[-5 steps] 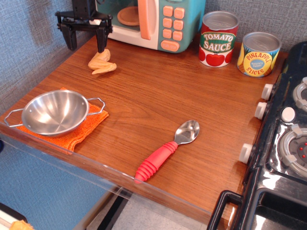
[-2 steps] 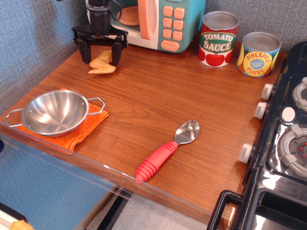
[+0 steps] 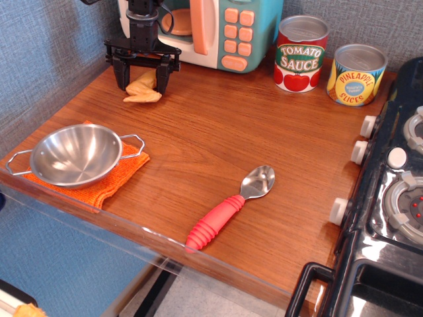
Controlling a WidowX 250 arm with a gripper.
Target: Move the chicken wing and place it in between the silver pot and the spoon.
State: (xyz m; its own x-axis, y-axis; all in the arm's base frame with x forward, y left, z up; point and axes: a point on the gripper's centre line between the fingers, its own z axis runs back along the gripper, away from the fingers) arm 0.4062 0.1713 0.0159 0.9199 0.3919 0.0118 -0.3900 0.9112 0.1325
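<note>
Your arm's gripper [image 3: 141,78] is matte black all over. It is built as a flat horizontal crossbar with two squared, blocky fingers [image 3: 162,78] hanging from its ends, each one a plain dark slab with no coloured pads that you can make out. Above the bar you see a narrower black column, boxy and stacked in segments, with small pale glints on its faces that may be screws or fittings; they are too small to tell. A thin dark cable loops out from the right side of that column. No lettering or markings show on any part.
</note>
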